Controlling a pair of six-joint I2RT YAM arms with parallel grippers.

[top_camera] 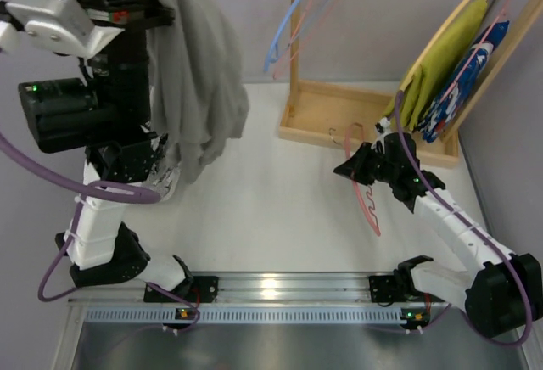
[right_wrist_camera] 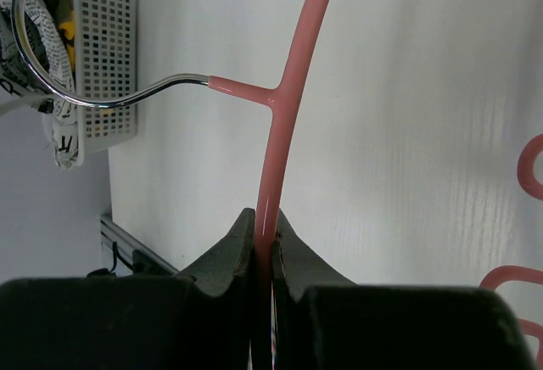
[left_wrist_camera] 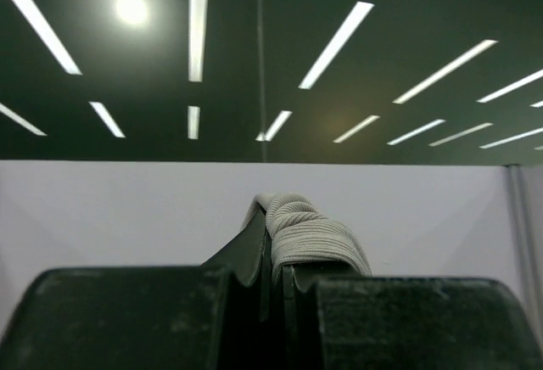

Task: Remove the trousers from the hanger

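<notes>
Left arm reared high, left claw [left_wrist_camera: 273,247] pinching the trousers [top_camera: 199,73], which hang lengthwise down over the desk's [top_camera: 280,209] left side. Right arm stretches low, right claw [right_wrist_camera: 263,224] pinching the hanger [right_wrist_camera: 273,141], which runs near-to-far, hook farthest.

The top external camera looked steeply down from above and behind the arm bases, distant enough to hold the whole white tabletop [top_camera: 280,217]. The left wrist camera sat right behind the left gripper [left_wrist_camera: 273,251], tilted up at a dark strip-lit ceiling [left_wrist_camera: 407,14]. The right wrist camera faced the tabletop closely, past the right gripper [right_wrist_camera: 264,221]. The overhead shared the soft grey-taupe fabric trousers [top_camera: 199,73] with the left view, and the thin pink wire hanger [top_camera: 365,200] with the right.
</notes>
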